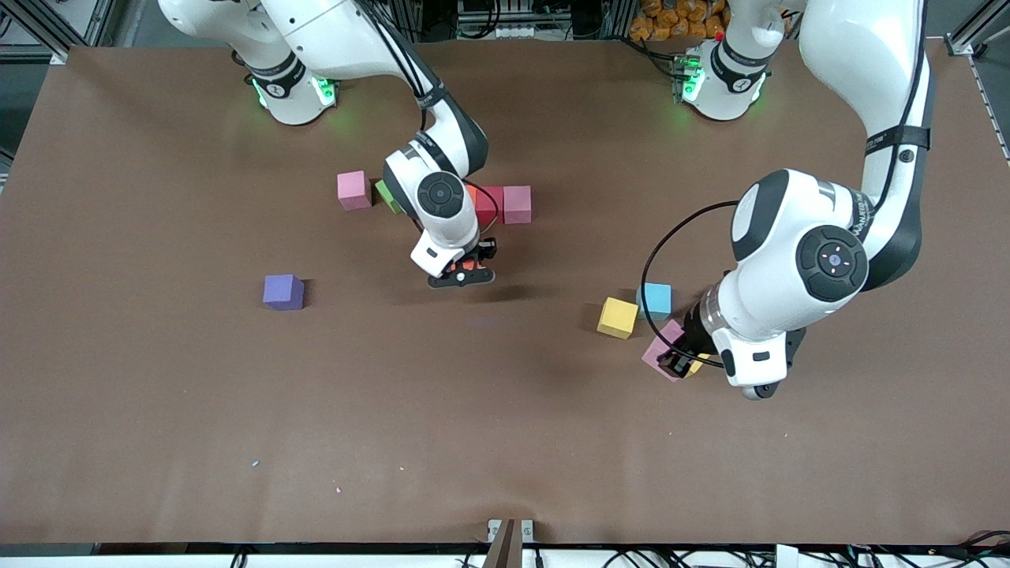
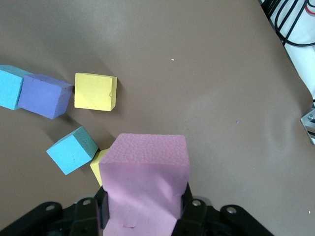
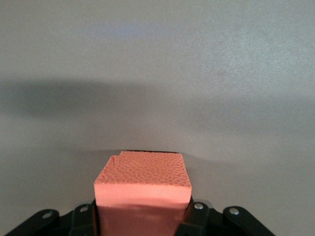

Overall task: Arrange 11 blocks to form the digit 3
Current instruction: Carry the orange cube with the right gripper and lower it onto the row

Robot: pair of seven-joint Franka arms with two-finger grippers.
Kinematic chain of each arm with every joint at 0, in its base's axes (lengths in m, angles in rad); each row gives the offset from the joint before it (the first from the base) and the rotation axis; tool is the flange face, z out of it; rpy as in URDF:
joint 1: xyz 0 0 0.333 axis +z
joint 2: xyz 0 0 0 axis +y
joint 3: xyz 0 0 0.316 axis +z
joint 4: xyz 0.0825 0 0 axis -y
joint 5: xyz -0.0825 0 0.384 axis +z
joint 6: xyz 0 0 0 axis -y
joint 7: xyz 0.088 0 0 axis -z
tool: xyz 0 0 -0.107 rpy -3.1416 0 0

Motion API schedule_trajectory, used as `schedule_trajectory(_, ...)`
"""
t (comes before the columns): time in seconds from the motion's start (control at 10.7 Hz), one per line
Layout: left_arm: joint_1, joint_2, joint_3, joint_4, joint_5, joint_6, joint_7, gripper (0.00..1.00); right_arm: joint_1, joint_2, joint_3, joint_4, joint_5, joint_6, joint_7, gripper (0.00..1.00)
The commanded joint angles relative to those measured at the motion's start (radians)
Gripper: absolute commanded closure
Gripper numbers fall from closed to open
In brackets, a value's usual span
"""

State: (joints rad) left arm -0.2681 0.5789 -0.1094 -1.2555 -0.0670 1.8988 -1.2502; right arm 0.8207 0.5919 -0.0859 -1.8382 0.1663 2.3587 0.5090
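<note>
Brown table [image 1: 158,394]: right fingers [image 1: 465,272] clamp half-hidden orange block [image 3: 142,184]; left fingers [image 1: 678,364] clamp pink block [image 2: 145,182].

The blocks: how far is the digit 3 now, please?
Early stage. Done: only a short row is laid, an orange block, a crimson block and a pink block. In hand: the right claw holds an orange block over bare table, and the left claw holds a pink cube. Left: the purple block, yellow block, cyan block and others lie scattered.
</note>
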Motion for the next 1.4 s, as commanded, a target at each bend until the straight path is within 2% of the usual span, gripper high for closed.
schedule_trajectory(0.0, 0.000, -0.014, 0.007, -0.004, -0.022, -0.003, 0.000, 1.00, 0.005, 0.000, -0.006, -0.007, 0.013, -0.004, -0.029, 0.82)
schedule_trajectory(0.75, 0.006, -0.019, 0.005, -0.005, -0.022, -0.003, 0.002, 1.00, 0.006, -0.010, -0.006, -0.038, 0.013, 0.004, -0.030, 0.82)
schedule_trajectory(0.94, 0.004, -0.019, 0.007, -0.005, -0.020, -0.003, 0.002, 1.00, 0.006, -0.015, -0.006, -0.041, 0.013, 0.001, -0.030, 0.79)
schedule_trajectory(1.03, 0.004, -0.019, 0.007, -0.005, -0.020, -0.003, 0.002, 1.00, 0.006, -0.018, -0.006, -0.041, 0.013, -0.004, -0.030, 0.72)
schedule_trajectory(1.12, 0.004, -0.019, 0.007, -0.005, -0.020, -0.003, 0.002, 1.00, 0.006, -0.020, -0.006, -0.039, 0.012, -0.004, -0.032, 0.22)
schedule_trajectory(1.22, 0.003, -0.019, 0.002, -0.005, -0.020, -0.003, -0.003, 1.00, 0.006, -0.023, -0.006, -0.038, 0.012, -0.004, -0.030, 0.00)
schedule_trajectory(1.31, -0.005, -0.017, -0.001, -0.007, -0.022, -0.003, -0.014, 1.00, 0.006, -0.030, -0.006, -0.033, 0.012, -0.006, -0.029, 0.00)
